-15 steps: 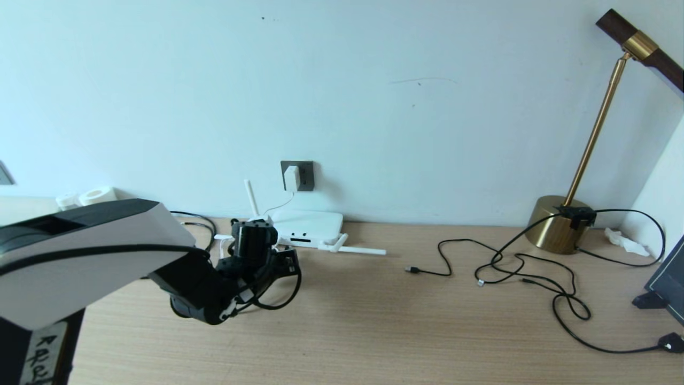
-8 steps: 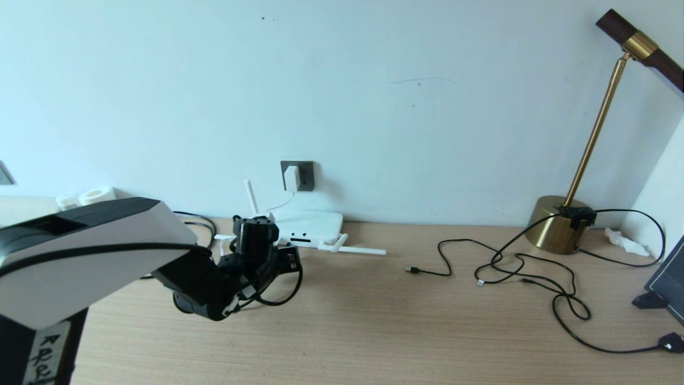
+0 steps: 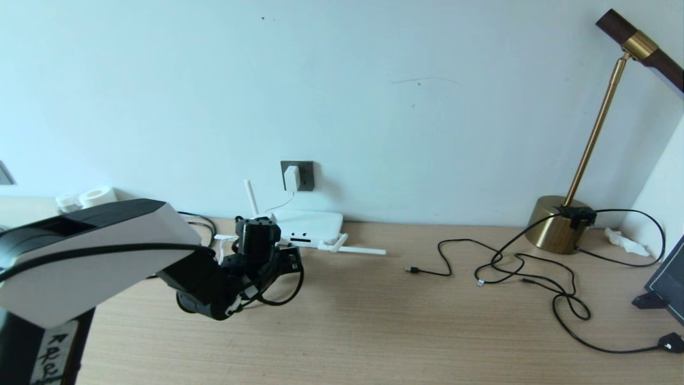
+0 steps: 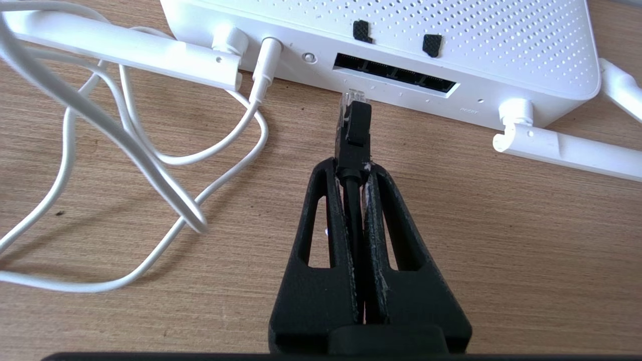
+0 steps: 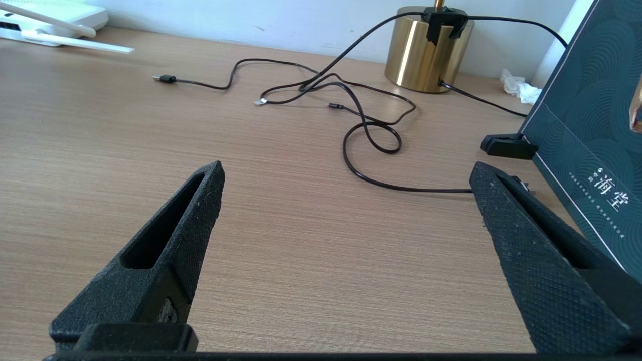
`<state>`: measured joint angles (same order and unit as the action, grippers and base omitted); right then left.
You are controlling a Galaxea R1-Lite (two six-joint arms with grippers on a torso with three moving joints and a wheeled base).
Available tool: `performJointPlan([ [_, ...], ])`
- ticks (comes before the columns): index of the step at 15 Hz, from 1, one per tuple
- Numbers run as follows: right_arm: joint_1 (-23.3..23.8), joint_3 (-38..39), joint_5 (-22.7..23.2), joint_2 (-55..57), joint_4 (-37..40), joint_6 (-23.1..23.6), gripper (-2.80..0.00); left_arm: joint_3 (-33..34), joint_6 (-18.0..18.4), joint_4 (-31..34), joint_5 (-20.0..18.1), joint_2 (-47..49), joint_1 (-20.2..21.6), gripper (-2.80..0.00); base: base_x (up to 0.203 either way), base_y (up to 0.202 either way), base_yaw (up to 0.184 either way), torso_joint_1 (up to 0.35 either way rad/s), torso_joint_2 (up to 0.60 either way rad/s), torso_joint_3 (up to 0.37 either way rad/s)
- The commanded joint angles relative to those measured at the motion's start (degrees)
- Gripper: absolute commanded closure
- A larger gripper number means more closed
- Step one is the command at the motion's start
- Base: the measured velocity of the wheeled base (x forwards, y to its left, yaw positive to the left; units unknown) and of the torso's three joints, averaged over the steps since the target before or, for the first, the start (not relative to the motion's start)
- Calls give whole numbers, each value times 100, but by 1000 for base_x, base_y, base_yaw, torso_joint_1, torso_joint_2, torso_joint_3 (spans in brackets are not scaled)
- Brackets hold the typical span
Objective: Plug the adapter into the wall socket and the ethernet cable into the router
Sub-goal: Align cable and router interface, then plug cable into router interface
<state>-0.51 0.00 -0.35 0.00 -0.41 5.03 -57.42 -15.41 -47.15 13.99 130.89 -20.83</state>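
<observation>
The white adapter point(image 3: 292, 177) sits in the dark grey wall socket point(image 3: 305, 175), its thin white cord dropping to the router point(image 3: 312, 224). The flat white router point(image 4: 451, 40) lies at the wall with its dark port slots point(image 4: 396, 80) facing my left gripper point(image 4: 353, 168). That gripper is shut on the black ethernet cable point(image 4: 352, 135), just behind the plug. The plug's clear tip point(image 4: 355, 96) hangs a little short of the leftmost slot. In the head view the left gripper point(image 3: 286, 255) is just in front of the router. My right gripper point(image 5: 346, 173) stands open, empty, over bare desk.
White cord loops point(image 4: 125, 150) lie on the desk beside the router, and some of its stick antennas point(image 4: 567, 148) splay out flat. Thin black cords point(image 3: 523, 272) sprawl at the right, by a brass lamp base point(image 3: 556, 223) and a dark box point(image 5: 587, 135).
My left arm has edged a little forward toward the router, carrying the ethernet plug closer to the ports. Nothing else has moved.
</observation>
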Motion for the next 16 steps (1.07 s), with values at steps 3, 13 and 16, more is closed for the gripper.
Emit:
performJointPlan([
  [3,-2,18,0,9,-2,6,-280,-68,-15,-48,7,94,0,0,0,0,0,0,0,0],
  [13,-2,25,0,9,-2,6,-280,-147,-6,-48,16,130,3,0,0,0,0,0,0,0],
  [16,-2,18,0,9,-2,6,-280,-235,20,-18,16,147,9,0,0,0,0,0,0,0],
])
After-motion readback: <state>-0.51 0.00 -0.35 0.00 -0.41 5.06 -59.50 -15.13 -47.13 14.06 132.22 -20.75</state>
